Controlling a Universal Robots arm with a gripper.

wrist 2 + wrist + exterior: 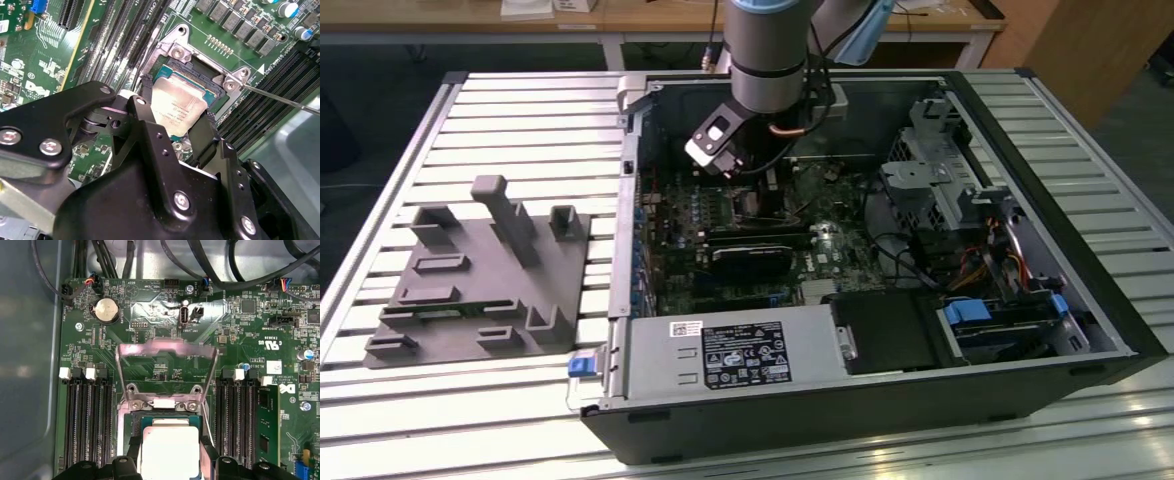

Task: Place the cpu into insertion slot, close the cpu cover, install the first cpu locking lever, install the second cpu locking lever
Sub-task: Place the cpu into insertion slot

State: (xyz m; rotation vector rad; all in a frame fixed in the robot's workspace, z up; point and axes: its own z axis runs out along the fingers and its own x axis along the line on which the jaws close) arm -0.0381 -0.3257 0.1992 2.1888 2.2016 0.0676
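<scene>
My gripper (754, 185) reaches down into the open computer case over the motherboard. In both wrist views its black fingers (145, 100) stand at two opposite sides of the cpu (177, 107), a silvery square chip, and are shut on it. The cpu (170, 450) sits level, right over the insertion slot (202, 75), between the gripper (170, 460) fingertips. Whether it rests in the slot or hovers just above, I cannot tell. The cpu cover (167, 346) stands raised on its hinge beyond the slot. A thin wire locking lever (280, 97) juts out sideways, unlatched.
Rows of black memory slots (87, 425) flank the socket, with a memory stick (267, 430) in one. Cables (240, 270) hang over the board's far edge. In the exterior view, a power supply (747, 355), a drive cage (947, 170) and a grey fixture (480, 280) outside the case.
</scene>
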